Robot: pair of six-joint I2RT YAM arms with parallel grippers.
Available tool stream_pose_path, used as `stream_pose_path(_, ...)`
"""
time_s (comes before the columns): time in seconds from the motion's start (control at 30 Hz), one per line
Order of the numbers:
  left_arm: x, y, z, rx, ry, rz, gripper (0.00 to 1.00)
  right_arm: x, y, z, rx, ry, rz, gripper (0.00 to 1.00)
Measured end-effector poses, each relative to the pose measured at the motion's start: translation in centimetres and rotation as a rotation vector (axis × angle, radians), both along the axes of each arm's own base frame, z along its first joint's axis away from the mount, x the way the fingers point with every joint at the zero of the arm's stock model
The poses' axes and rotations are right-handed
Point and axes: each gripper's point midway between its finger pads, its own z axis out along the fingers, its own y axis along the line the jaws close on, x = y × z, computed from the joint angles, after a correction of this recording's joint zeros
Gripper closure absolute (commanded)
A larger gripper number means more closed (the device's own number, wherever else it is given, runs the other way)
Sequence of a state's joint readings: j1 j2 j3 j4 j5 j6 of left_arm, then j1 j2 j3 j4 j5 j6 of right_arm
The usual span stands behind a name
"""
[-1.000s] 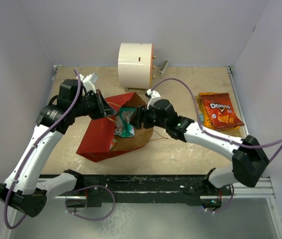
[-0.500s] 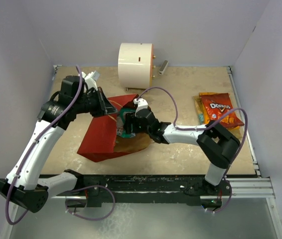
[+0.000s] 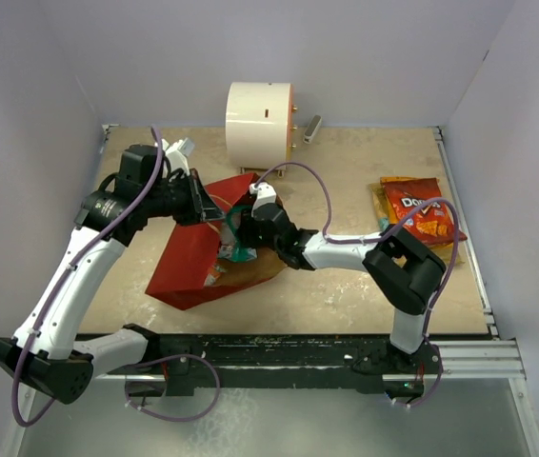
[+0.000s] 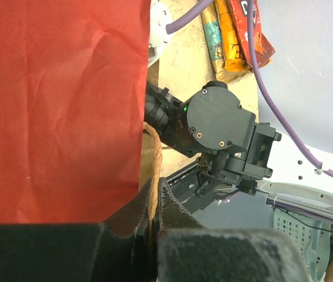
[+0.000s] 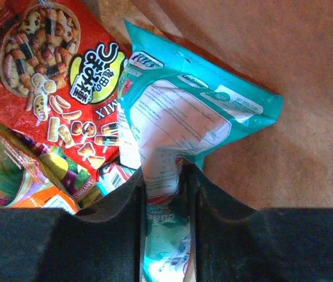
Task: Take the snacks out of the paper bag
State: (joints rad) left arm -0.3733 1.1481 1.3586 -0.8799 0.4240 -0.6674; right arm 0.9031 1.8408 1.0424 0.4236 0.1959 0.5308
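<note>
The red paper bag [image 3: 189, 262] lies on its side, its brown mouth facing right. My left gripper [image 3: 210, 209] is shut on the bag's paper handle and holds the mouth up; in the left wrist view the brown cord [image 4: 152, 158] is pinched where the fingertips meet [image 4: 153, 189]. My right gripper [image 5: 163, 176] reaches into the mouth and is closing on a small teal packet [image 5: 196, 106], which also shows in the top view [image 3: 239, 240]. Deeper in the bag lie a red snack-mix packet [image 5: 49, 59] and other colourful packets [image 5: 19, 176].
A red Doritos bag [image 3: 424, 211] lies on a yellow-orange chip bag [image 3: 385, 215] at the table's right side. A white cylinder [image 3: 258, 124] stands at the back, just behind the paper bag. The right arm's elbow [image 3: 401, 271] is folded near the front.
The right arm has reached further left into the bag's mouth, and its jaws are closing on the teal packet. The left gripper keeps its hold on the handle.
</note>
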Motion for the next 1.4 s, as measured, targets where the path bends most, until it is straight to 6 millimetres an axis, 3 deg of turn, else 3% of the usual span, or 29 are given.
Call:
stream_pose_path(0.17,0.2,0.0,-0.3,0.008,0.004,-0.004,1.0,-0.1,0.2,0.2,0.005,0.002,0.009,0.88)
stream_pose_path(0.43,0.6,0.2,-0.2,0.027,-0.011,0.001,1.0,-1.3,0.4,1.3,0.02,0.026,0.063,0.98)
stream_pose_path(0.6,1.0,0.6,-0.2,0.046,-0.023,0.028,1.0,-2.2,0.3,4.1,0.051,0.016,0.102,1.0)
stream_pose_path(0.77,1.4,1.0,-0.3,0.065,-0.032,0.055,1.0,-3.4,-0.4,8.5,0.101,-0.03,0.142,1.0)
stream_pose_path(0.9,1.7,1.2,-0.4,0.075,-0.039,0.069,1.0,-4.9,-1.8,11.4,0.128,-0.064,0.166,1.0)
stream_pose_path(1.17,2.3,1.1,0.1,0.061,-0.066,0.087,1.0,-7.6,-6.9,15.7,0.098,-0.129,0.144,1.0)
stream_pose_path(1.4,2.2,1.2,-0.5,0.055,-0.056,0.101,1.0,-6.1,-12.0,21.6,0.042,-0.257,-0.043,1.0)
